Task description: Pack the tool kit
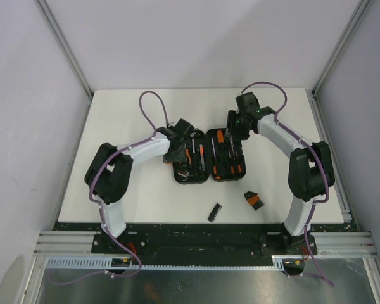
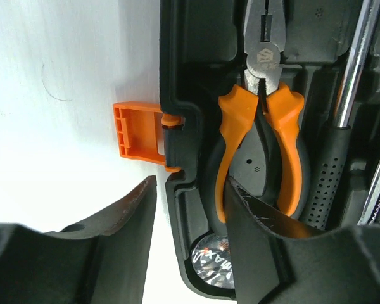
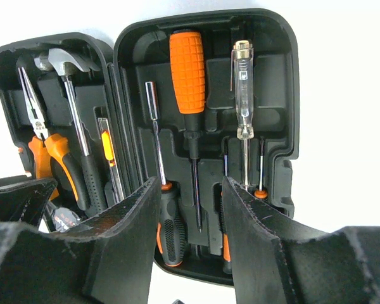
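From above, the tool kit (image 1: 209, 156) is lying open on the bench (image 1: 133, 114), two loose pieces (image 1: 215, 212) nearby. Left wrist: left fingers (image 2: 114, 234), spread, are straddling its stiff rim (image 2: 166, 63) beside the latch (image 2: 136, 131), likely the surest hold on a weighty case. Right wrist: right fingers (image 3: 126, 234) are hovering spread over screwdrivers (image 3: 189, 69).

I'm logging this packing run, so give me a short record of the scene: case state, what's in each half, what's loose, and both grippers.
case: tool kit case open flat, orange latch sticking out
left half: pliers, hammer
right half: orange-handled screwdriver, tester pen
loose: black ribbed strip, small black and orange piece, in front of the case
left gripper: open, straddling latch-side rim
right gripper: open, above right half
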Action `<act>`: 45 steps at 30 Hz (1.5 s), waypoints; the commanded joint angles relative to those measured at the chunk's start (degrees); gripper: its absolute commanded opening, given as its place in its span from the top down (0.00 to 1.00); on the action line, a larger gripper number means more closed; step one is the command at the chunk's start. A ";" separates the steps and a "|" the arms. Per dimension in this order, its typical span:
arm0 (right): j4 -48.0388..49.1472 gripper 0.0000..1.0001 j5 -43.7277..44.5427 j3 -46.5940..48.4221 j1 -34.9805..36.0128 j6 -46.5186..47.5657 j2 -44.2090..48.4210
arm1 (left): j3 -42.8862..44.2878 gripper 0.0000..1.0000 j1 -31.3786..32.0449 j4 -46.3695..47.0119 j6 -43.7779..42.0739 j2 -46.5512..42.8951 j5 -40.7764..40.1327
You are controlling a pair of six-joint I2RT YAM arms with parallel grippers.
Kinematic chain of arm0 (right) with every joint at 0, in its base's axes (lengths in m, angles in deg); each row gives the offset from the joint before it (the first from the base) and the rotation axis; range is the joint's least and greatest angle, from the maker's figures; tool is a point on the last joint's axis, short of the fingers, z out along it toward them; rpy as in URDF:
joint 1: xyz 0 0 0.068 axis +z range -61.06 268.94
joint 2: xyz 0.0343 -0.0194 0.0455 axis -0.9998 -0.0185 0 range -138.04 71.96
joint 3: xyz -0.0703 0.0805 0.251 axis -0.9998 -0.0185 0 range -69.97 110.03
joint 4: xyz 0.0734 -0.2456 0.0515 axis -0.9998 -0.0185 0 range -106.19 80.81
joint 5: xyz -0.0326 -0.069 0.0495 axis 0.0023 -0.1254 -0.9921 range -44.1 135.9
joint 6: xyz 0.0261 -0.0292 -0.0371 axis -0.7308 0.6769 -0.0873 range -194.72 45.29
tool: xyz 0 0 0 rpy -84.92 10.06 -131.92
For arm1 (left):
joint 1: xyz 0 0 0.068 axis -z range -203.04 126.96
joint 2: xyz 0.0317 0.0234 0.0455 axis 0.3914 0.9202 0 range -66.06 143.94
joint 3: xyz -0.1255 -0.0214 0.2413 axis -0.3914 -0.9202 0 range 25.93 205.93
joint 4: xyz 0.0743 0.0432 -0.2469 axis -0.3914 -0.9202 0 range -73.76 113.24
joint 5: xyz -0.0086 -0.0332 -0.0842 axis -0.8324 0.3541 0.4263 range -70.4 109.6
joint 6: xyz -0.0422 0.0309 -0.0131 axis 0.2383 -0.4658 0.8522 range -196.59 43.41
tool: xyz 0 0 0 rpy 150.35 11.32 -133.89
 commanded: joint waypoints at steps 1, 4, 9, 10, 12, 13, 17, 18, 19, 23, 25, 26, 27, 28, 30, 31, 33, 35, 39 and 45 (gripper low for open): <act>0.54 0.52 0.18 0.00 0.34 -0.79 1.62 | -1.06 0.53 -0.90 0.14 1.30 -3.26 -0.50; 0.78 0.52 0.20 0.00 0.49 -0.67 1.70 | -1.05 0.56 -1.00 0.16 1.03 -3.31 -0.08; 1.55 0.53 0.13 0.70 2.26 0.76 1.93 | -0.81 0.69 -1.06 0.15 0.55 -3.04 0.83; 1.85 0.54 0.11 0.88 2.91 1.26 2.07 | -0.81 0.74 -1.15 0.21 0.51 -3.07 0.89; 2.94 0.58 -0.82 1.12 4.40 2.61 2.14 | -0.72 0.79 -1.23 0.21 0.37 -3.17 1.02; 3.37 0.59 -1.64 1.31 5.16 3.25 1.95 | -0.58 0.80 -1.28 0.24 0.24 -3.13 1.21; 4.78 0.60 -5.40 2.39 9.10 5.56 0.23 | 0.05 0.56 -1.42 0.24 0.21 -3.16 2.00; 5.26 0.60 -6.52 2.65 10.15 5.95 -0.28 | 0.10 0.50 -1.42 0.25 0.29 -3.39 2.09; 5.68 0.60 -7.21 2.90 11.16 6.19 -0.75 | 0.13 0.47 -1.50 0.17 0.34 -3.77 2.14; 7.81 0.74 -10.52 3.27 13.42 4.90 -2.60 | -0.25 0.39 -2.19 0.18 0.99 -6.69 2.01; 9.64 0.82 -13.09 2.95 13.82 3.74 -3.77 | -0.60 0.37 -2.81 0.18 1.30 -8.69 1.83; 10.28 0.85 -14.05 2.88 14.13 3.59 -4.30 | -0.88 0.37 -3.21 0.18 1.45 -9.50 1.87; 10.78 0.86 -14.63 2.85 14.64 3.56 -4.83 | -1.28 0.37 -3.63 0.31 1.58 -10.21 1.98; 11.20 0.87 -14.96 2.87 15.12 3.55 -5.36 | -1.79 0.38 -4.14 0.47 1.64 -10.87 2.39; 12.18 0.88 -15.95 2.89 16.05 3.45 -6.44 | -3.31 0.40 -5.30 1.26 1.79 -11.91 4.10; 12.65 0.88 -16.28 2.90 16.48 3.36 -7.04 | -4.47 0.41 -5.99 2.17 1.88 -12.29 5.65; 13.18 0.88 -16.17 3.16 17.29 3.22 -8.42 | -7.39 0.44 -7.52 4.88 2.14 -12.97 9.84; 13.07 0.86 -14.96 3.65 17.93 3.06 -9.77 | -10.54 0.44 -8.71 8.69 2.20 -13.54 14.33; 12.17 0.80 -11.16 4.61 18.88 3.32 -12.05 | -14.07 0.39 -9.57 13.22 2.15 -13.29 19.81; 8.36 0.78 -2.28 7.37 20.13 4.05 -15.54 | -16.39 0.34 -10.78 17.36 1.99 -13.25 23.53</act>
